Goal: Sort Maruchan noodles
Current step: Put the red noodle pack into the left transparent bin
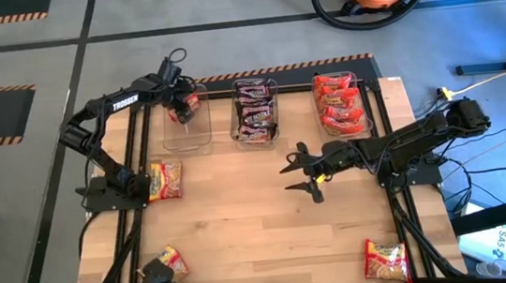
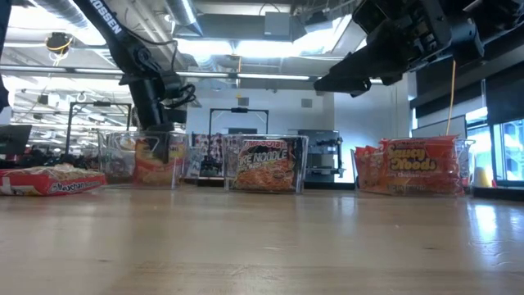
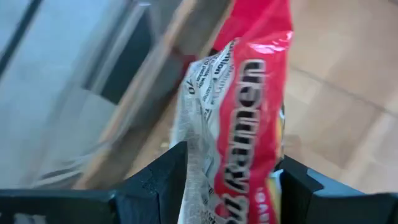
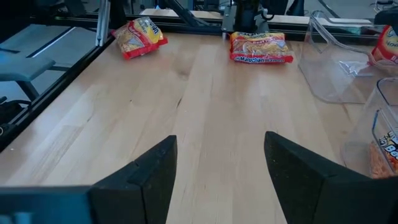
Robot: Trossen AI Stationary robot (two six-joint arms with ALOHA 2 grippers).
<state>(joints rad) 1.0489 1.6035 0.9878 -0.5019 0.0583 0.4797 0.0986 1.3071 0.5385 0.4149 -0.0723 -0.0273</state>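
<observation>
We see a big wooden surface with three clear tubs in a row along its far edge. The left tub is nearly empty, the middle tub holds dark packets, and the right tub holds bright red packets. Our left hand hangs right over the left tub with a red-orange packet standing up between its fingers. The fingers look a bit apart, so we cannot tell if the hand grips the packet or is letting it go. We think this step is dropping that packet into the left tub. Our right hand waits above the middle of the surface, partly open and empty. Three more red-orange and yellow packets lie loose: one by the left edge, one at the near left corner and one at the near right corner. Next we think a hand must go to a loose packet, come down flat over it and pinch it. We can read "Ramen" on the held packet, "Maruchan" on the left-edge packet, "NOODLE" in the middle tub, and "TROSSEN" on the left arm.
</observation>
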